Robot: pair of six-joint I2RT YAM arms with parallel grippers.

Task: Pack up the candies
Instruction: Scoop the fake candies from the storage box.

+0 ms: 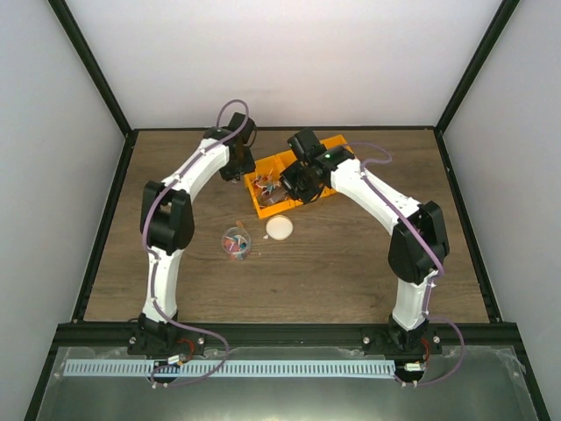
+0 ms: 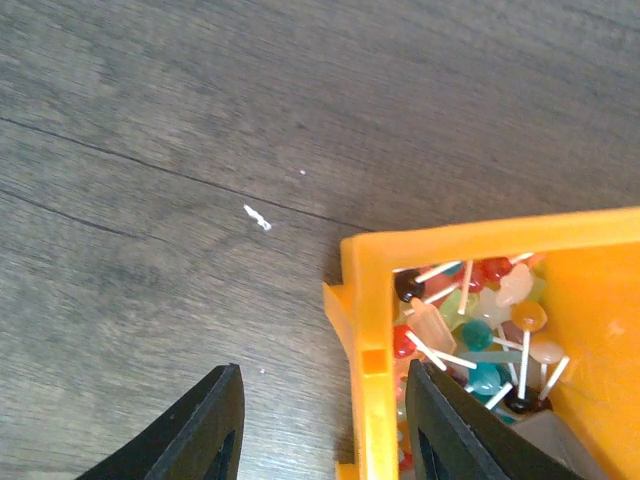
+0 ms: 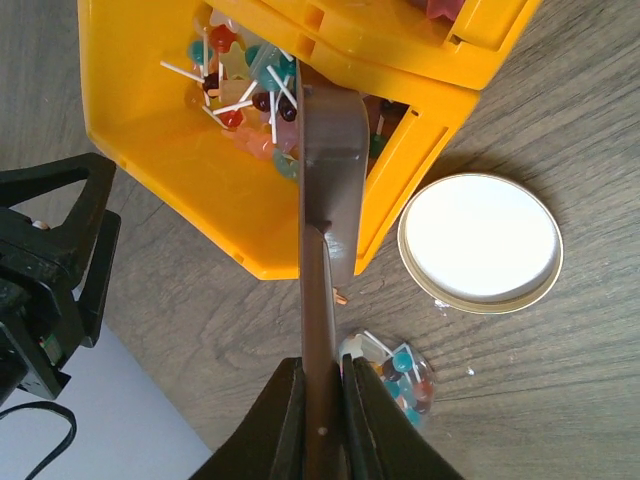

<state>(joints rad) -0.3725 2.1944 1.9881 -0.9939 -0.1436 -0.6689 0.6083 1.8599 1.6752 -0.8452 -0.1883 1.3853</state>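
The candies [image 2: 478, 322] are tiny mixed-colour sweets on white sticks, piled in a corner of the orange bin [image 2: 366, 330]. They also show in the right wrist view [image 3: 240, 80]. More lie in a small clear jar [image 3: 396, 376] on the table [image 1: 235, 243]. My left gripper [image 2: 330, 432] is open, its jaws nearing the bin's corner wall. My right gripper [image 3: 322, 420] is shut on the handle of the brown scoop [image 3: 328, 150], whose head lies in the bin among the candies.
The round cream lid [image 3: 480, 241] lies flat beside the bin and the jar, also seen from above [image 1: 280, 228]. The orange bin [image 1: 270, 163] sits at mid-table between both arms. Black frame rails border the wooden table.
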